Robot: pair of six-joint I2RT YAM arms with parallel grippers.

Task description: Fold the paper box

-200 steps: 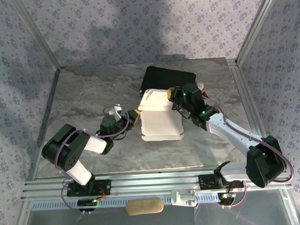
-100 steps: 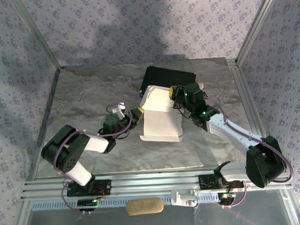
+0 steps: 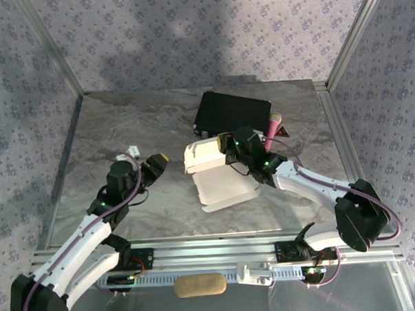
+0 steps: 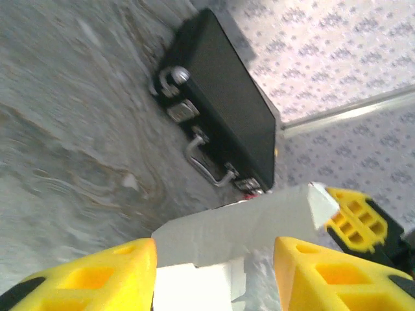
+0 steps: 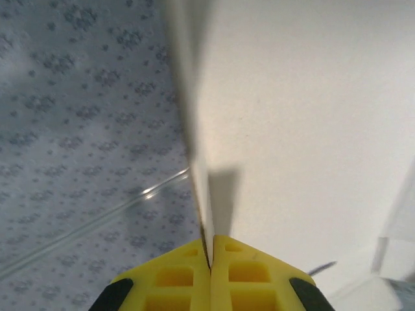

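Observation:
The white paper box [image 3: 226, 181] lies mid-table, one flap [image 3: 202, 156] standing up at its far-left side. My right gripper [image 3: 226, 148] is shut on that flap; in the right wrist view the yellow fingers [image 5: 188, 278] pinch the thin edge, and the white panel [image 5: 311, 129] spreads to the right. My left gripper [image 3: 158, 162] is open, a short way left of the box and apart from it. In the left wrist view the flap [image 4: 240, 227] stands beyond the spread yellow fingers [image 4: 97, 278] of the left gripper [image 4: 214, 253].
A black hard case [image 3: 232, 112] lies behind the box, also in the left wrist view [image 4: 227, 97]. A pink object [image 3: 271, 125] sits at its right end. Patterned walls enclose the marble table [image 3: 123, 125]; an aluminium rail [image 3: 212, 252] runs along the front.
My left gripper has let go, opened wider and drawn back to the left, away from the box. My right gripper moved left with the flap, and the box turned slightly.

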